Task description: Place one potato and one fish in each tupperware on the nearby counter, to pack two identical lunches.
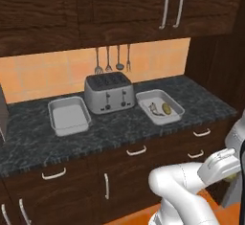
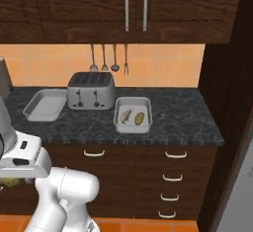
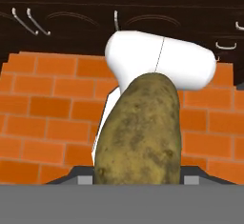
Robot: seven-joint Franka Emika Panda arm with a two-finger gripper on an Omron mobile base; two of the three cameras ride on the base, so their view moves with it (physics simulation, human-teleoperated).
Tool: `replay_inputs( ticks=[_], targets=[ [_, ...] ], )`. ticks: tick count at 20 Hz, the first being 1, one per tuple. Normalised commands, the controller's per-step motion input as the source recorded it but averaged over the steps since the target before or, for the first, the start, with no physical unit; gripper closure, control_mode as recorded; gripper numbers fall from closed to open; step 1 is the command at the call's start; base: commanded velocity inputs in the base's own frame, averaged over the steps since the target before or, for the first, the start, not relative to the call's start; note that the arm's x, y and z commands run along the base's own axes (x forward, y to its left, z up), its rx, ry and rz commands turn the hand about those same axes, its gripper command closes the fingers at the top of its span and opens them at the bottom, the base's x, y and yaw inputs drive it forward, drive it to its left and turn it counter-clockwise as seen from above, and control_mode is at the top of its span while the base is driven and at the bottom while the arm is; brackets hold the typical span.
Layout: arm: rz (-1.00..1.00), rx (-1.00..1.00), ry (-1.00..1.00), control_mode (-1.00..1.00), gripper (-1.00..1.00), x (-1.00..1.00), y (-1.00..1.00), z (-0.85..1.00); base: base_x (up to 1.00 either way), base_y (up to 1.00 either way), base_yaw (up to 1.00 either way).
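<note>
My gripper (image 3: 136,179) is shut on a potato (image 3: 140,132), a big golden-brown lump that fills the middle of the hand view. The hand hangs low in front of the drawers, at the lower right of the left base view (image 1: 228,171) and the lower left of the right base view (image 2: 14,176). On the counter (image 1: 119,129) the right tupperware (image 1: 144,97) (image 2: 133,103) holds a fish (image 1: 153,108) (image 2: 125,116) and a second potato (image 1: 166,108) (image 2: 140,118). The left tupperware (image 1: 69,116) (image 2: 45,105) holds nothing.
A silver toaster (image 1: 109,93) (image 2: 91,90) stands between the two trays, with utensils (image 1: 108,59) hanging on the wall behind it. A grey coffee machine (image 1: 2,114) is at the counter's left end. A tall dark cabinet (image 2: 225,78) closes the right side. The floor is orange brick (image 3: 43,108).
</note>
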Motion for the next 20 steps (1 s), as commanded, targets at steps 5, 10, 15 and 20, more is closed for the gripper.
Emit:
replay_inputs(
  ticks=[5,10,15,20],
  targets=[
    [0.0,0.0,0.0,1.0,1.0,0.0,0.0,0.0,0.42,0.9,0.0],
    [0.0,0.0,0.0,1.0,1.0,0.0,0.0,0.0,0.63,0.63,0.0],
    [0.0,0.0,0.0,1.0,1.0,0.0,0.0,0.0,0.71,0.22,0.0],
    [0.0,0.0,0.0,-1.0,1.0,0.65,0.35,-0.23,0.0,0.0,0.0]
  ],
)
